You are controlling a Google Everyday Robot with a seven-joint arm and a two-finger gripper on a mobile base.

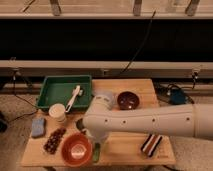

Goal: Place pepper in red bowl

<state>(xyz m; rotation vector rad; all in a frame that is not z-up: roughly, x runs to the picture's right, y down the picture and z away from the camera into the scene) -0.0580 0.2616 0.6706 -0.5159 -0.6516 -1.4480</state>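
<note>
The pepper [96,152], dark green and slender, hangs almost upright just to the right of the red bowl [76,149], which stands at the table's front left. My gripper [96,142] is at the end of the big white arm, right above the pepper and shut on its upper end. The pepper's lower end is level with the bowl's right rim, outside the bowl. The arm hides the middle of the table, banana included.
A green tray [52,90] holding a white brush [74,97] stands at the back left. A white cup [57,112], a blue sponge [38,127] and dark grapes [53,140] are at the left. A maroon bowl [128,100] is at the back right, a striped object [151,144] at the front right.
</note>
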